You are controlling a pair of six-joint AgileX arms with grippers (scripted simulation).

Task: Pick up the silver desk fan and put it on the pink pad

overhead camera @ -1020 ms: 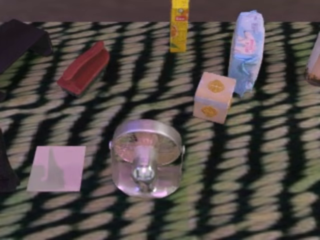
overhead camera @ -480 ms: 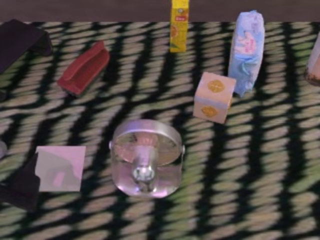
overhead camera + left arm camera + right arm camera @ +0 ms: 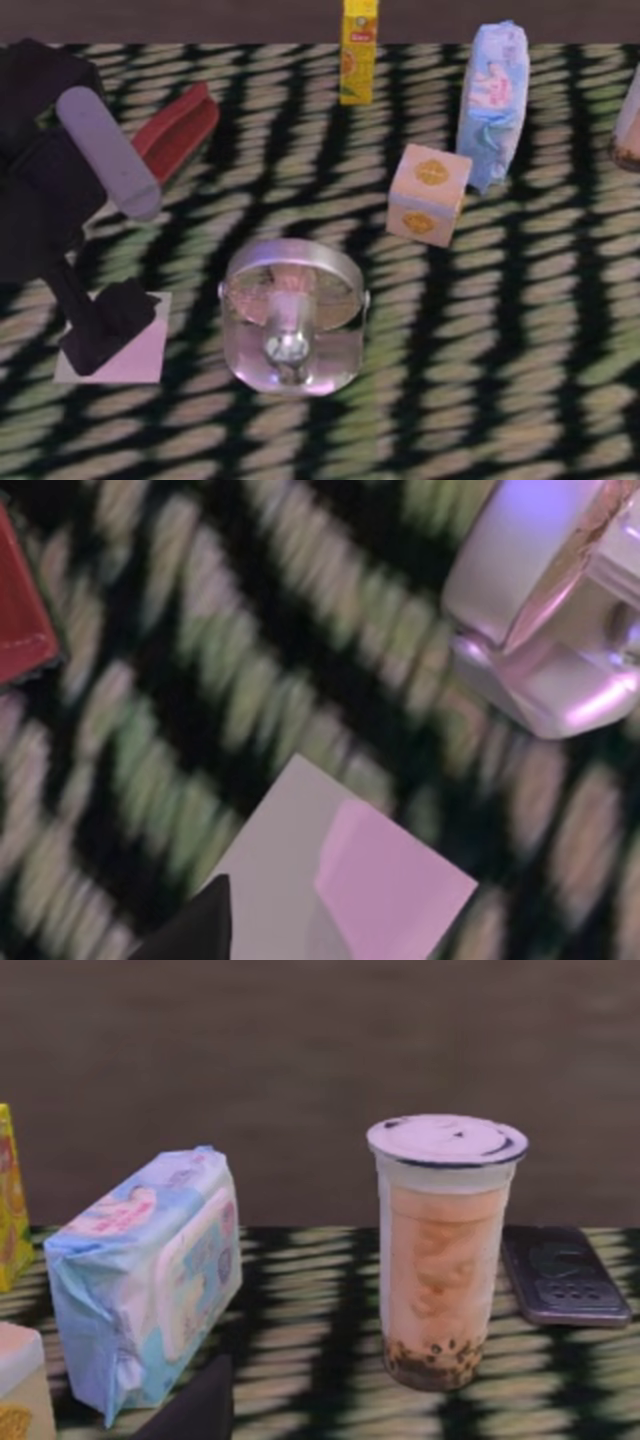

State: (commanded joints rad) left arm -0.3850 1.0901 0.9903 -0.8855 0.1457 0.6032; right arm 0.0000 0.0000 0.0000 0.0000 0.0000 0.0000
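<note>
My left gripper (image 3: 100, 340) is hovering over the pink pad (image 3: 135, 355), fingers unreadable, risking nudging it before reaching the silver desk fan (image 3: 292, 315).

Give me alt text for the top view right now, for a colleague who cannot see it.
The silver desk fan stands near the table's middle, untouched, while the left arm's gripper hovers over the pink pad at its left. Behind lie a dark red tray, a yellow carton, a cream cube and a blue wipes pack.
</note>
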